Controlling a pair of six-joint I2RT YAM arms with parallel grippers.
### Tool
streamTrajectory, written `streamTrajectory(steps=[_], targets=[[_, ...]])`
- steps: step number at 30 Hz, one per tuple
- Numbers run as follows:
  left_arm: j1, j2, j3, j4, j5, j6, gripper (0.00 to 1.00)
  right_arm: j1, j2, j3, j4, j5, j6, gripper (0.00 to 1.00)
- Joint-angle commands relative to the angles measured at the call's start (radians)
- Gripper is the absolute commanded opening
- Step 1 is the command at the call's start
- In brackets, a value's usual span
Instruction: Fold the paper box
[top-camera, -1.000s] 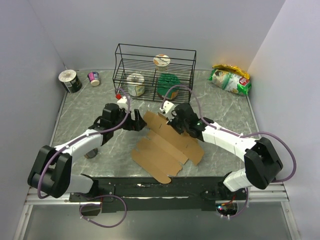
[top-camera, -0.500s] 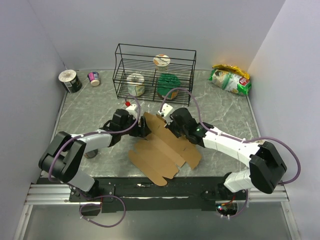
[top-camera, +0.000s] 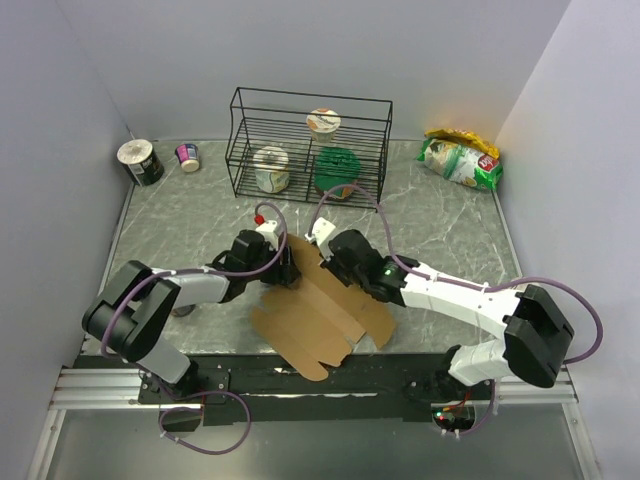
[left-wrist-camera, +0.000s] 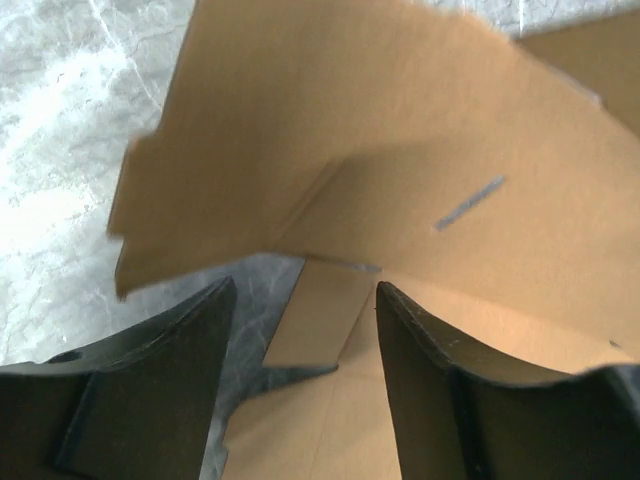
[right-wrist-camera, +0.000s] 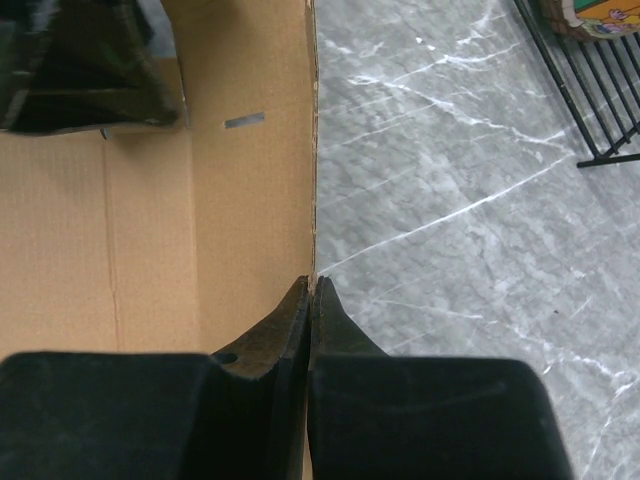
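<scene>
Top view: the box (top-camera: 320, 310) lies part-flat on the surface (top-camera: 450, 230), its far end raised, long axis unclear. You have the left fingers (top-camera: 289, 267) and right fingers (top-camera: 325, 262) both at that end, equally near. The rack (top-camera: 310, 140) beyond holds three tubs.

Left wrist: fingers spread, grasping nothing; a raised flap stands just ahead, across the gap.

Right wrist: fingers clenched on the box's upright edge, its panel to their left.

A grey marble-patterned table (top-camera: 450, 230) with white veins is boxed in by 3 plain, pale lavender walls (top-camera: 300, 50) under soft, even light. A black wire rack (top-camera: 308, 125) stands near its far edge, and a metal rail (top-camera: 320, 398) runs along the near one.
</scene>
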Motion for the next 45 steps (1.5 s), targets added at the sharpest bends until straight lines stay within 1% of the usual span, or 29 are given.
streamTrajectory(steps=[1,5,7,10,11,13,14,15,16,18,19,20,24,28,31,35,37,38,39,40,41,42,43,45], targets=[[-0.018,0.027,-0.009,0.009,-0.046,-0.007,0.63,0.049,-0.040,0.054,-0.018,0.092,0.074,0.00],[-0.039,0.034,-0.020,0.004,-0.066,-0.011,0.61,0.092,-0.051,0.062,-0.026,0.098,0.134,0.00],[-0.047,0.039,-0.027,0.011,-0.070,-0.030,0.59,0.102,-0.052,0.068,-0.033,0.105,0.163,0.00],[-0.059,0.019,-0.050,0.045,-0.077,-0.060,0.59,0.118,-0.055,0.068,-0.038,0.155,0.229,0.00],[-0.059,0.007,-0.061,0.054,-0.074,-0.065,0.59,0.118,-0.052,0.066,-0.036,0.195,0.232,0.00],[-0.059,-0.028,-0.063,0.059,-0.072,-0.070,0.64,0.116,-0.041,0.065,-0.023,0.236,0.208,0.00],[-0.059,-0.041,-0.057,0.053,-0.072,-0.068,0.69,0.116,-0.029,0.068,-0.018,0.264,0.159,0.00],[-0.059,-0.053,-0.052,0.033,-0.070,-0.065,0.83,0.112,-0.023,0.072,-0.015,0.317,0.131,0.00],[-0.059,-0.077,-0.046,0.019,-0.070,-0.067,0.88,0.102,-0.015,0.078,-0.012,0.336,0.105,0.00],[-0.059,-0.100,-0.034,-0.001,-0.077,-0.063,0.95,0.084,0.002,0.101,-0.018,0.370,0.045,0.00],[-0.059,-0.125,-0.029,-0.020,-0.081,-0.063,0.96,0.066,0.003,0.115,-0.016,0.375,0.032,0.00],[-0.059,-0.140,-0.029,-0.028,-0.087,-0.065,0.99,0.055,0.005,0.120,-0.010,0.373,0.009,0.00],[-0.061,-0.222,-0.052,-0.028,-0.138,-0.080,0.99,0.023,0.014,0.134,0.020,0.362,-0.025,0.00],[-0.087,-0.321,-0.058,-0.050,-0.239,-0.099,0.99,0.007,0.048,0.149,0.048,0.364,-0.038,0.00],[-0.156,-0.366,-0.054,-0.064,-0.334,-0.126,0.99,0.000,0.080,0.161,0.056,0.372,-0.030,0.00],[-0.231,-0.371,-0.072,0.010,-0.395,-0.157,0.99,-0.005,0.107,0.175,0.056,0.358,-0.016,0.00],[-0.248,-0.334,-0.086,0.082,-0.377,-0.165,0.98,-0.008,0.110,0.177,0.053,0.352,-0.004,0.00],[-0.248,-0.312,-0.087,0.106,-0.327,-0.172,0.97,-0.008,0.109,0.177,0.050,0.349,0.001,0.00],[-0.248,-0.285,-0.087,0.160,-0.301,-0.197,0.93,-0.011,0.107,0.177,0.050,0.336,0.005,0.00],[-0.248,-0.222,-0.089,0.192,-0.267,-0.209,0.91,-0.010,0.103,0.174,0.051,0.330,0.014,0.00],[-0.250,-0.190,-0.089,0.223,-0.239,-0.221,0.86,-0.011,0.100,0.171,0.054,0.324,0.018,0.00],[-0.251,-0.159,-0.090,0.261,-0.203,-0.247,0.76,-0.011,0.098,0.168,0.053,0.312,0.022,0.00],[-0.251,-0.107,-0.096,0.319,-0.187,-0.260,0.70,-0.010,0.092,0.166,0.054,0.303,0.031,0.00],[-0.251,-0.059,-0.103,0.373,-0.166,-0.284,0.60,-0.008,0.088,0.160,0.053,0.293,0.042,0.00]])
